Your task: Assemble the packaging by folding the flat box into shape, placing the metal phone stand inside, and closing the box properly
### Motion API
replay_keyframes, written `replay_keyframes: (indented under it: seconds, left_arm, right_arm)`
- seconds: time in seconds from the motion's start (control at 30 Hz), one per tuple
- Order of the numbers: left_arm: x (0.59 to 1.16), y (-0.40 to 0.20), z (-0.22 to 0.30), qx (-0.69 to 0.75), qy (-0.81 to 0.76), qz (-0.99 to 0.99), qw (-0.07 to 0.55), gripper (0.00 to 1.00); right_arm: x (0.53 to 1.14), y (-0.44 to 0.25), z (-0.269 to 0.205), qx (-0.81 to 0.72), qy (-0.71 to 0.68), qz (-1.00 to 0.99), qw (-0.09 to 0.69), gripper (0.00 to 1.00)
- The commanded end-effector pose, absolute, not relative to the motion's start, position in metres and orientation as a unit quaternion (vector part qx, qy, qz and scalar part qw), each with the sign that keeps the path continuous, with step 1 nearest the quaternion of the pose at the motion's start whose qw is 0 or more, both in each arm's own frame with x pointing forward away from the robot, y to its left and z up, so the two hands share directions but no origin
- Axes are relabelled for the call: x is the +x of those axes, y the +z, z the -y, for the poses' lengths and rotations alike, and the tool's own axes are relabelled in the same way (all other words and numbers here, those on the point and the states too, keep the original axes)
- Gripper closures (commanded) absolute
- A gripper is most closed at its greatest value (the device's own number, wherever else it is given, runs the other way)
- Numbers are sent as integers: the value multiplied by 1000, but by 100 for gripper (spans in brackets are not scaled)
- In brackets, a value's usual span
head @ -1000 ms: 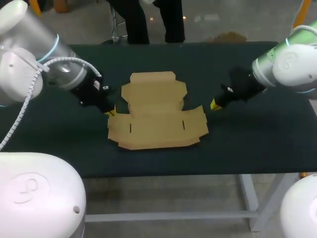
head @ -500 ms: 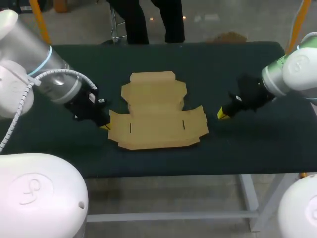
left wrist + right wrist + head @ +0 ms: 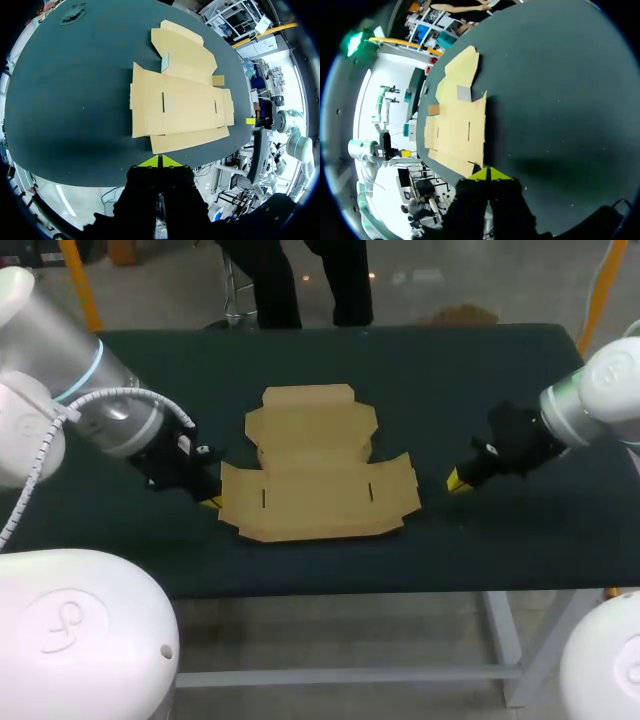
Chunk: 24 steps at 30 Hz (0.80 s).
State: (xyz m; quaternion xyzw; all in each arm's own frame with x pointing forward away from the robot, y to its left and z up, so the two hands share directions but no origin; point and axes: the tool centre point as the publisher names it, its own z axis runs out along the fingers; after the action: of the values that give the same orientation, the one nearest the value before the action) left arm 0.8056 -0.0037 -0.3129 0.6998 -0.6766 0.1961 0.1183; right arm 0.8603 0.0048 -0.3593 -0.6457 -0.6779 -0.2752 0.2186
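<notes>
Flat box [image 3: 315, 475]: unfolded cardboard, lying mid-table [image 3: 500, 370]. The wide slotted panel runs side to side at the near end, and the narrower flap section points to the far edge. Left gripper [image 3: 210, 501] sits just beside its left edge, right gripper [image 3: 455, 481] near its right. Both have their tips pressed together, empty.

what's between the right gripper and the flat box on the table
Nothing. In the head view only a bare strip of dark table separates the right gripper from the flat box.
</notes>
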Motion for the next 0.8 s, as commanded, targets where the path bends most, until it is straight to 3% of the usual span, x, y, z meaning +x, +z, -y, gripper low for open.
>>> replay_keyframes:
  seconds: [0.03,0.47,0.8]
  left_arm:
    - [806,-312,5,701,193,677,116,100]
    - [806,-318,0,705,197,672,113,100]
    - [799,-341,-1,697,217,668,144,100]
  right_arm:
    - [861,-359,-3,-644,-276,678,221,100]
    - [851,-355,-13,-651,-275,674,214,100]
    - [827,-367,-29,-658,-268,663,237,100]
